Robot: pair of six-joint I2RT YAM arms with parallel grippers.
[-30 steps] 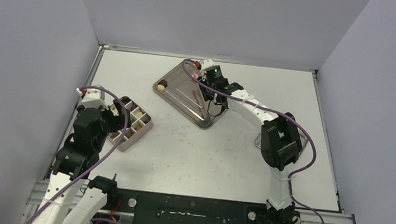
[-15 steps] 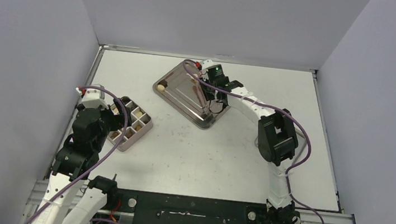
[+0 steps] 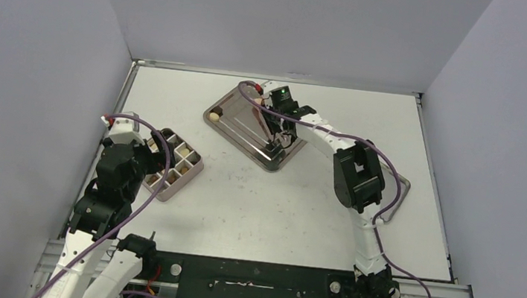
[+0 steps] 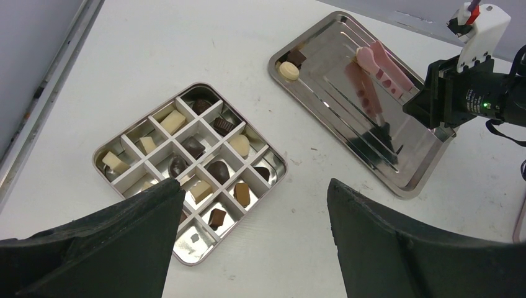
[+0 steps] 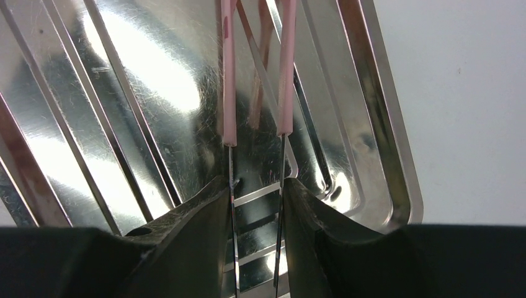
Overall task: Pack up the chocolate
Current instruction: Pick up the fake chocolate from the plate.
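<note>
Right wrist view: my right gripper [image 5: 254, 205] clamps the pink tongs [image 5: 285, 74] over the tray [image 5: 384, 124] at the bench's far edge, because I judge its three chocolate pieces [image 4: 288, 69] too small for bare jaws. My left gripper [image 4: 254, 184] hangs open above the box [image 4: 192, 242] holding the rest, near the left edge.

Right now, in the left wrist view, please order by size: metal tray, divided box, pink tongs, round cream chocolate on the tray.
Metal tray and divided box: they look about alike, and the box is nearer, so I do not rank them.
Then pink tongs.
Smallest: round cream chocolate.
</note>
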